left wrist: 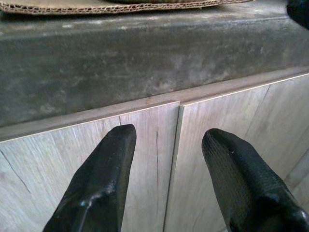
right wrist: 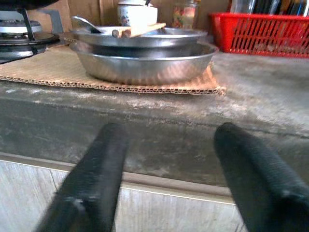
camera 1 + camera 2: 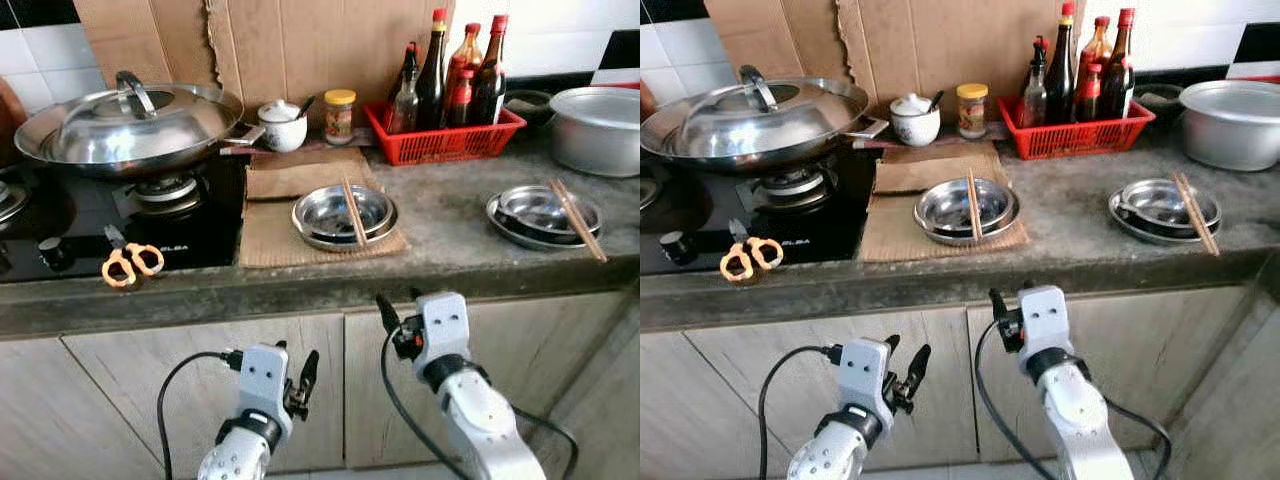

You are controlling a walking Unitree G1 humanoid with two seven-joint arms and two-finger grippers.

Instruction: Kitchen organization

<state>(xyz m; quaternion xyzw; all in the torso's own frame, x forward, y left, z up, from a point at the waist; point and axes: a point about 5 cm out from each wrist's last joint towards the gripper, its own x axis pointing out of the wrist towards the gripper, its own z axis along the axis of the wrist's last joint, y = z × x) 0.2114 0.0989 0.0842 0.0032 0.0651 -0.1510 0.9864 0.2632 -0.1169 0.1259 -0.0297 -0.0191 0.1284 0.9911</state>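
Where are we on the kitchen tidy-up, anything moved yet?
Nothing looks done yet. Both bowl stacks, the left one on the cardboard mat and the right one, sit on the counter with chopsticks across them, and the scissors lie on the stove. Nothing is in hand: left gripper and right gripper hang open and empty below the counter edge. All the sorting remains.

Both arms raised forward, left gripper (image 3: 297,378) and right gripper (image 3: 398,318) fingers spread apart.
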